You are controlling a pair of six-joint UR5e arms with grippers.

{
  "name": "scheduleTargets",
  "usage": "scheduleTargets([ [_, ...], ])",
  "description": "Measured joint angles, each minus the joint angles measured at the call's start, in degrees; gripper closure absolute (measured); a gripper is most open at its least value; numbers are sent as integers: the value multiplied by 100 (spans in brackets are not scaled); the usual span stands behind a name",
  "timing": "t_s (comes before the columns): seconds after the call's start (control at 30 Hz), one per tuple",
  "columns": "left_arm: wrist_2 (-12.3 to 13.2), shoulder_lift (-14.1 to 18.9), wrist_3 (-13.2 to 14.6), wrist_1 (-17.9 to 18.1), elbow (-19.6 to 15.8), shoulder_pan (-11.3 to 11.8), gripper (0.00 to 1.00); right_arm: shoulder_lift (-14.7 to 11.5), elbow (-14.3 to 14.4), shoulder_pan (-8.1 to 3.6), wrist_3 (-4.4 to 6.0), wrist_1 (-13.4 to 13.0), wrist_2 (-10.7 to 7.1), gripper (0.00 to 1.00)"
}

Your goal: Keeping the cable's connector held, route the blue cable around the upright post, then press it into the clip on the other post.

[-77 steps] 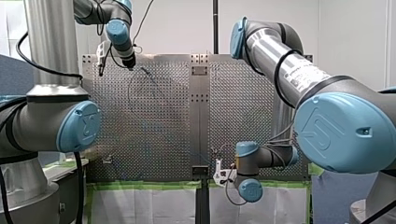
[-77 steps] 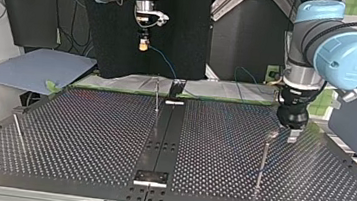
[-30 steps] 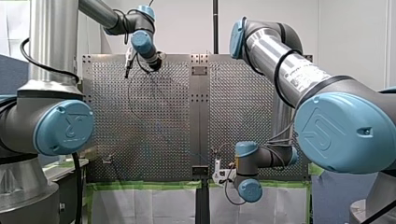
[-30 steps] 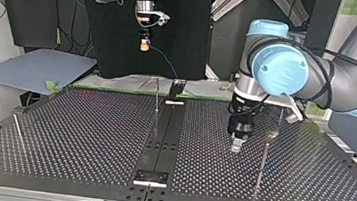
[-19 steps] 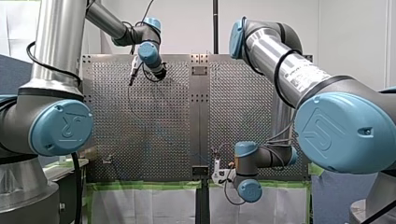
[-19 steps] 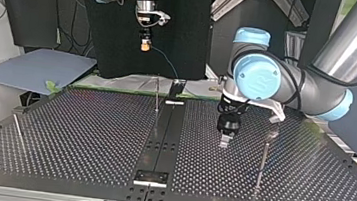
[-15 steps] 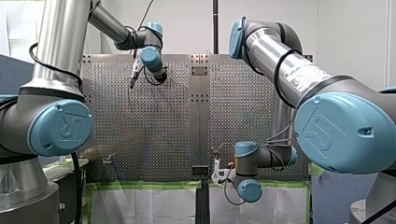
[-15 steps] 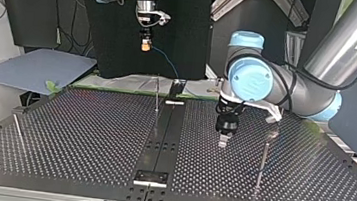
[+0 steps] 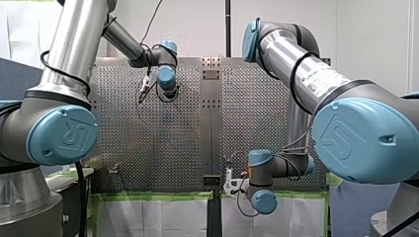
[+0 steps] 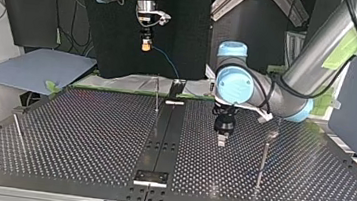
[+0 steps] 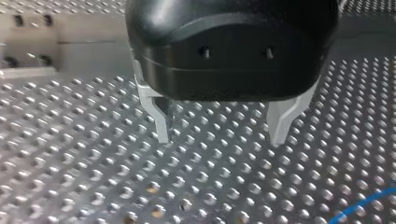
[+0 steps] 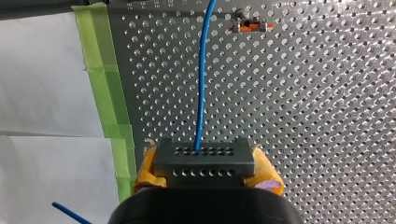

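Note:
In the right wrist view my right gripper [image 12: 205,164] is shut on a grey block connector [image 12: 204,161], which sits between its yellow pads [image 12: 145,169]. The blue cable [image 12: 201,84] runs straight ahead from the connector over the perforated plate. In the top view this gripper [image 10: 145,44] hangs high beyond the table's far edge, and the cable [image 10: 167,64] drops from it toward the table. My left gripper [image 10: 221,139] is open with nothing in it, low over the plate between a thin post [image 10: 157,95] and the clip post [image 10: 263,159]. Its metal fingers [image 11: 161,122] stand apart.
A third thin post [image 10: 18,131] stands at the top view's left. A dark centre rail [image 10: 162,139] splits the perforated table. Green tape [image 12: 105,84] edges the plate. A small orange-marked fitting [image 12: 252,27] lies ahead of the right gripper. A piece of blue cable [image 11: 364,203] lies beside my left gripper.
My left arm has swung from beside the clip post toward the table's middle, its gripper still open. My right arm has held still with the connector.

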Motion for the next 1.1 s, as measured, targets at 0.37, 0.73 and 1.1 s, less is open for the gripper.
scheduleTargets([
  [0.37,-593,-112,292,604,-1,30,0,0,-1,1,7,3,-23,100],
  [0.73,-793,-503,632,738,0,14,0,0,0,2,8,4,-23,100],
  [1.1,-1085,-855,946,883,-3,69,0,0,0,2,7,-4,-23,100],
])
